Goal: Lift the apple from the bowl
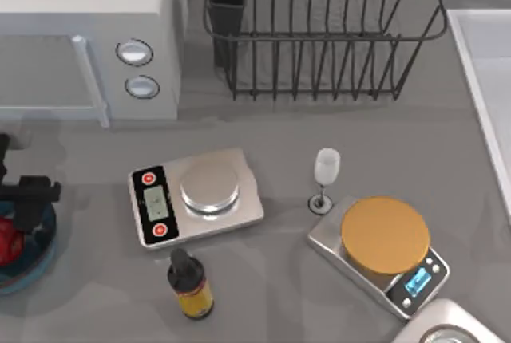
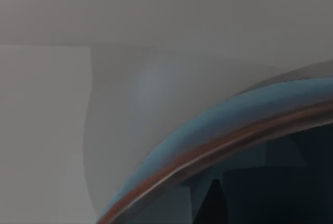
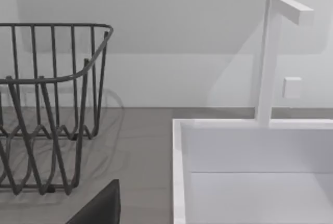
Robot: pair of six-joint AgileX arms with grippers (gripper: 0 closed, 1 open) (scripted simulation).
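Note:
At the table's far left edge the blue bowl (image 1: 38, 266) is partly cut off by the top view's border. The red apple (image 1: 6, 241) lies in it, with just a sliver showing. My left gripper (image 1: 22, 214) is a dark shape low over the bowl, right beside the apple and partly covering it. Whether it touches the apple cannot be made out. The left wrist view is very close to the bowl's thick blue rim (image 2: 234, 125), which carries a reddish reflection. My right arm (image 1: 451, 325) is parked at the front right corner.
A steel-plate scale (image 1: 196, 198) sits mid-table, with a dropper bottle (image 1: 190, 283) in front of it. To the right stand a wine glass (image 1: 326, 171) and an orange-topped scale (image 1: 383, 243). Behind are a microwave (image 1: 88, 40), a wire dish rack (image 1: 319, 32) (image 3: 47, 109) and a sink (image 1: 487, 80) (image 3: 250, 172).

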